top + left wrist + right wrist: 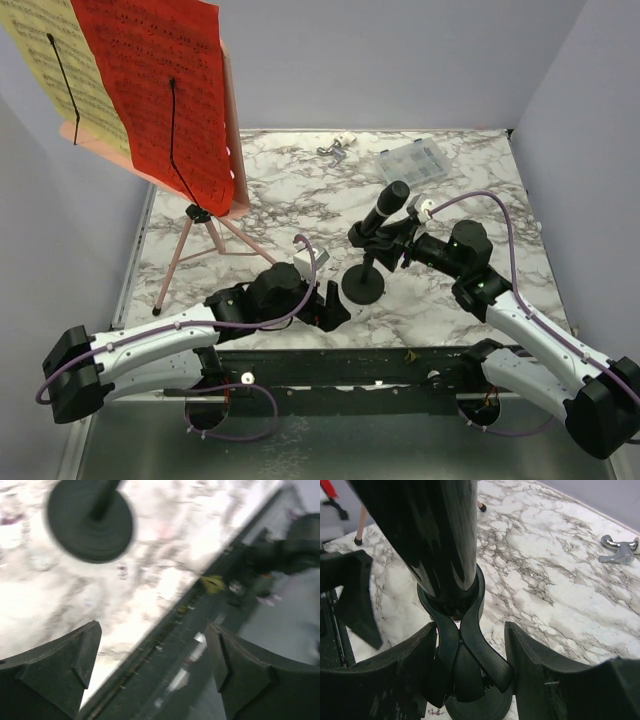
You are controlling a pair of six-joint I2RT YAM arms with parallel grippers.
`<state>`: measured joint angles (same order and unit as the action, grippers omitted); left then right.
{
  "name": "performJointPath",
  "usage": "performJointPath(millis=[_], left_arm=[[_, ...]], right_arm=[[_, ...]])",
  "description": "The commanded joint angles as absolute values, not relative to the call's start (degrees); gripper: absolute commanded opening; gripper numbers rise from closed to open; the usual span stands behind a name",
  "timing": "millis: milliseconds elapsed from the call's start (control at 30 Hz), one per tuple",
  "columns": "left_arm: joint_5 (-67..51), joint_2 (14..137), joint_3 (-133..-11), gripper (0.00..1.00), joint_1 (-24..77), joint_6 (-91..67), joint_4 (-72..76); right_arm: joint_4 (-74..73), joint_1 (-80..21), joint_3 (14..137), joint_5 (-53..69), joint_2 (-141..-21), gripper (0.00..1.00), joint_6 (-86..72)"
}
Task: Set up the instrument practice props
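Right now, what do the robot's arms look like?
The left arm and right arm have white links, black joints and a looping purple cable. Each ends in two black wedge-shaped fingers.

- White-shelled left arm [150,345] lay low, stretched rightward from its base at the near left corner, black wrist leading.
- Black two-finger left gripper [154,632] pointed down at a tilt, fingers [62,667] spread wide with nothing between them.
- White-shelled right arm [530,330] rose from the near right corner, elbow bent, forearm angled left and away.
- Black two-finger right gripper [471,635] had its fingers [545,680] partway apart, pressed on the black object between them.
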<state>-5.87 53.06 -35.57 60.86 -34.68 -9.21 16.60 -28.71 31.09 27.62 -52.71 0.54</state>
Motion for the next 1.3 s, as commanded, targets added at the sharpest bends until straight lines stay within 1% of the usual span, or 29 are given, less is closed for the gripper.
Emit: performJointPath(millis=[0, 100, 267, 367, 400, 467, 633, 733, 833, 900, 1067, 1267], left_arm=[[12.1, 57.1, -29.1, 0.96, 60.6, -36.6, 6.8], [10.7, 64.2, -29.3, 0.95, 59.1, -35.2, 14.7], [8.1, 75.4, -31.7, 0.82, 58.8, -33.4, 23.1], [5.5, 80.0, -32.8, 0.76, 58.7, -33.1, 27.1], [4.8, 81.2, -33.2, 0.75, 58.7, -33.0, 28.0], [4.4, 83.0, -33.8, 0.73, 58.7, -33.5, 29.0], [5.5, 86.3, -34.3, 0.68, 58.8, -34.6, 30.5], [6.6, 87.6, -34.1, 0.64, 58.7, -35.9, 30.7], [6.8, 88.1, -33.4, 0.62, 58.7, -36.8, 31.1], [7.0, 88.1, -32.8, 0.61, 58.7, -37.1, 31.4], [7.2, 87.6, -31.9, 0.6, 58.7, -38.0, 32.2], [8.0, 85.9, -29.9, 0.6, 58.7, -39.0, 32.9]], right_arm=[[15.8, -28.8, 32.1, 25.9, -51.5, 0.35, 1.6], [15.6, -28.9, 32.3, 26.1, -51.5, 0.3, 1.5], [15.6, -29.1, 32.6, 26.9, -51.8, 0.22, 1.0], [15.4, -29.2, 32.9, 27.1, -52.0, 0.23, 0.6], [15.3, -29.2, 33.0, 27.4, -51.9, 0.25, 0.4], [15.0, -29.3, 33.4, 27.8, -51.8, 0.34, 0.3], [15.0, -29.3, 33.7, 27.1, -51.8, 0.62, 0.3], [16.0, -29.7, 33.9, 26.2, -51.8, 0.77, -1.9], [17.7, -30.3, 33.9, 26.0, -51.0, 0.87, -2.5], [19.2, -30.6, 34.0, 26.1, -50.6, 0.9, -3.1], [20.6, -32.1, 35.0, 26.0, -53.8, 0.91, -2.5], [24.0, -36.5, 35.0, 19.1, -57.7, 0.91, -0.5]])
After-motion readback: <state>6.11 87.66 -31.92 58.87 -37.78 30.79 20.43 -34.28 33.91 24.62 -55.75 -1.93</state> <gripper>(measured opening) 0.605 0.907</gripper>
